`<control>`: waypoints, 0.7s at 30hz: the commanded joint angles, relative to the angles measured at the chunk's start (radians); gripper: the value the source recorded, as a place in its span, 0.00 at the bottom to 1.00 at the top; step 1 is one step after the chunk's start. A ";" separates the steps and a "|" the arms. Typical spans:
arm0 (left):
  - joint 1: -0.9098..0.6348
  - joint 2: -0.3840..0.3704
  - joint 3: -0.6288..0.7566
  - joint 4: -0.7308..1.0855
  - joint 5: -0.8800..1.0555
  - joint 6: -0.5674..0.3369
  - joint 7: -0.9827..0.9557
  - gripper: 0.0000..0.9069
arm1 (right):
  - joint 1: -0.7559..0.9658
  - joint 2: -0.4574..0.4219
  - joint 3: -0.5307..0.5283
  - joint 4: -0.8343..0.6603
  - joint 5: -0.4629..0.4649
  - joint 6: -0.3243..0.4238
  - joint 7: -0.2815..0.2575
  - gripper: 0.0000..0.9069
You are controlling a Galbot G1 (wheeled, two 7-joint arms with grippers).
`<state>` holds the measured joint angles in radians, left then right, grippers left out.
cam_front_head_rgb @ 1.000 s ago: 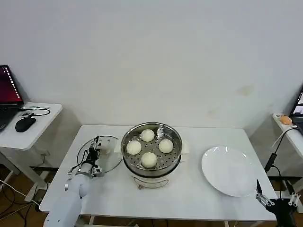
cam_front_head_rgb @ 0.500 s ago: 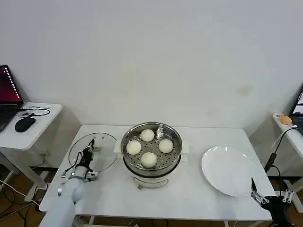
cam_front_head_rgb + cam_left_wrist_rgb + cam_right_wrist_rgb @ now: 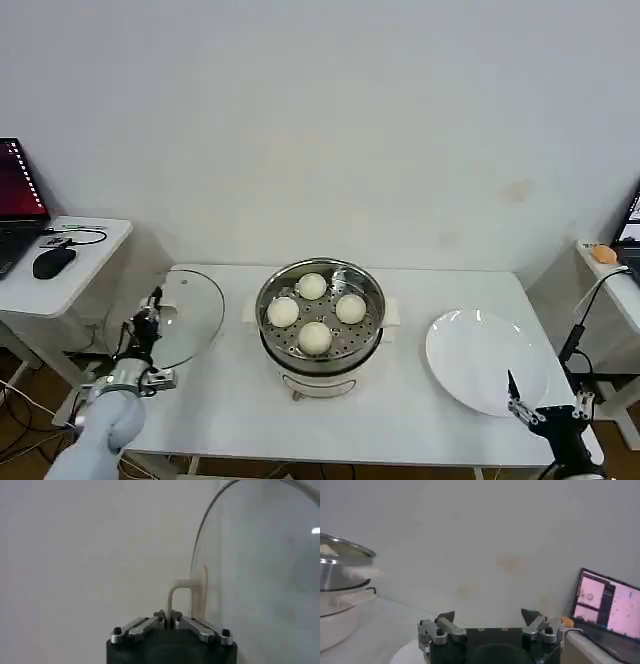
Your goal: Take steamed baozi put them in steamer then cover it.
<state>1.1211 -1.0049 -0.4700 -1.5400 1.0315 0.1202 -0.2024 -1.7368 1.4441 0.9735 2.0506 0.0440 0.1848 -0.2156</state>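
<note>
Glass cover (image 3: 172, 318) is off the table, tilted up on edge, carried out past the table's (image 3: 400, 420) left end by the left gripper (image 3: 148, 322). All four steamed baozi (image 3: 315, 337) sit on the perforated floor of the steamer (image 3: 320, 318) mid-table, so by my read only the covering step is left.

Risks, as I judge them:
- Grip is a thin pinch on the white bar handle (image 3: 186, 596). The lid hangs tilted off it, so it could swing or rotate in the jaws during the carry and slip.
- If it arrives tilted, the metal rim could catch the steamer's edge, or seat crooked and slide off.
- Coming down off-centre could press a bun or nudge the pot on its white base.

Tool state: in the left wrist view the left fingers (image 3: 145, 626) are closed tight on the handle, no visible gap, touching nothing else. Right gripper (image 3: 548, 414) is hovering well above the table at its front right corner, near the white plate (image 3: 485, 360); jaws spread wide, empty.
</note>
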 commanded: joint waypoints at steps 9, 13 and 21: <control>-0.025 0.180 0.159 -0.425 -0.168 0.344 0.194 0.00 | 0.037 0.030 -0.065 -0.029 -0.048 -0.004 0.000 1.00; -0.162 0.087 0.315 -0.421 -0.099 0.436 0.262 0.00 | 0.054 0.038 -0.087 -0.046 -0.071 -0.008 0.013 1.00; -0.303 -0.162 0.501 -0.357 0.135 0.499 0.404 0.00 | 0.069 0.048 -0.113 -0.059 -0.081 -0.014 0.025 1.00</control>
<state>0.9875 -0.9543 -0.2165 -1.8832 0.9695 0.4821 0.0389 -1.6805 1.4834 0.8873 2.0056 -0.0146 0.1744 -0.1989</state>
